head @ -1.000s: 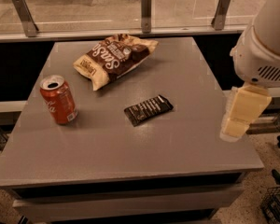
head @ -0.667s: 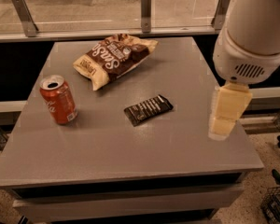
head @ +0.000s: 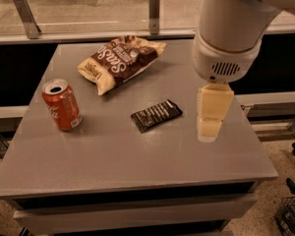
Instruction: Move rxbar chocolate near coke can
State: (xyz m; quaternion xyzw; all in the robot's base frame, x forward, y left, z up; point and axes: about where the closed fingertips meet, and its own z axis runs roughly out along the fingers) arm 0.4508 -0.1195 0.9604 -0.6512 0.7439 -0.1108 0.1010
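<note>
Grey bench [head: 113, 181] sits in front of a low ledge with metal posts [head: 154, 6]; speckled floor shows at the lower right. The coke can [head: 62, 105] stands upright near the bench's left edge as I face it, silver top up. The rxbar chocolate [head: 156, 115] lies flat around mid-bench, its black wrapper skewed, well apart from the can with bare surface between them. A brown-and-cream chip bag [head: 120, 60] lies flat behind both, toward the back edge. The end effector [head: 209, 127] hangs from the big white arm [head: 231, 28] over the right part of the bench, pointing down, just right of the bar and not touching it. Wide or narrow: cannot tell from here.
</note>
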